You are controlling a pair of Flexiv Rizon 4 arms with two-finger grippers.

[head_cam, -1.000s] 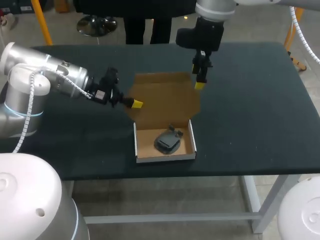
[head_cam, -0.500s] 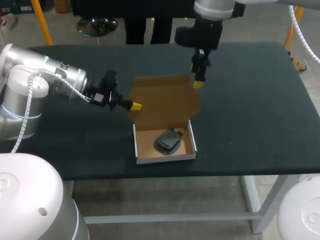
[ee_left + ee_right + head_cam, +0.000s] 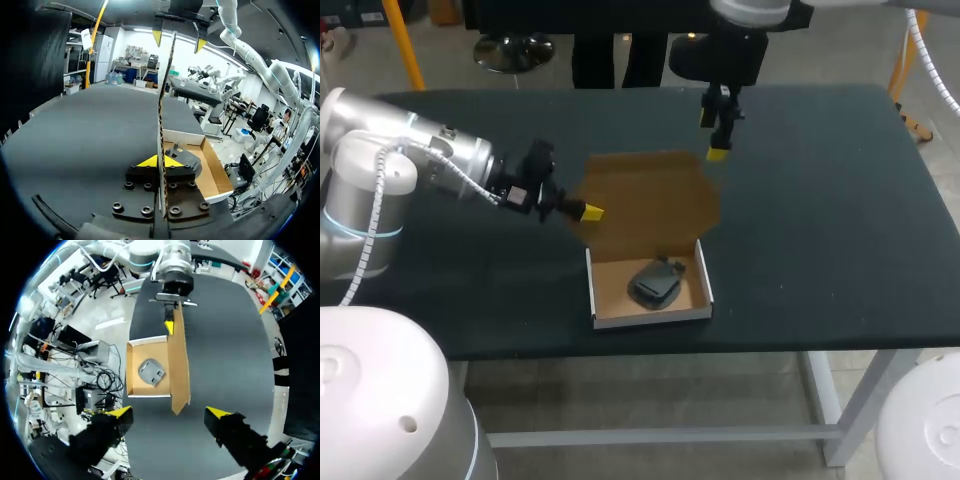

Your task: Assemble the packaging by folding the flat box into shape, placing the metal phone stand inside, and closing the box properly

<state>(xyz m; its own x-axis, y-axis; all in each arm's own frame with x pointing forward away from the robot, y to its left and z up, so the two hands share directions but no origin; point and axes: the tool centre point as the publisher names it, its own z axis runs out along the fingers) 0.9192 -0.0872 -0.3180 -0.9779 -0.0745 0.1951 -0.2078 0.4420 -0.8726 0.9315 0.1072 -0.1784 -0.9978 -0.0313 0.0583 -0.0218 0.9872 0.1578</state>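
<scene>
The cardboard box (image 3: 650, 285) sits near the table's front edge with the dark metal phone stand (image 3: 654, 283) lying in its tray. Its brown lid (image 3: 650, 195) stands raised behind the tray. My left gripper (image 3: 592, 211) is shut on the lid's left edge; in the left wrist view the lid (image 3: 165, 100) runs edge-on between the yellow tips of the left gripper (image 3: 161, 161), with the phone stand (image 3: 184, 160) beside them. My right gripper (image 3: 717, 140) hangs open above the lid's far right corner, clear of it. From the right wrist the open right gripper (image 3: 169, 413) looks down on the lid (image 3: 178, 360), the tray (image 3: 131, 370) and the stand (image 3: 150, 371).
The dark table (image 3: 820, 200) stretches wide to the right of the box and behind it. The tray's front wall (image 3: 650, 316) lies close to the table's front edge.
My right gripper has lifted up and back from the lid's far right corner. The left gripper keeps its hold on the lid's edge, shifted only slightly.
</scene>
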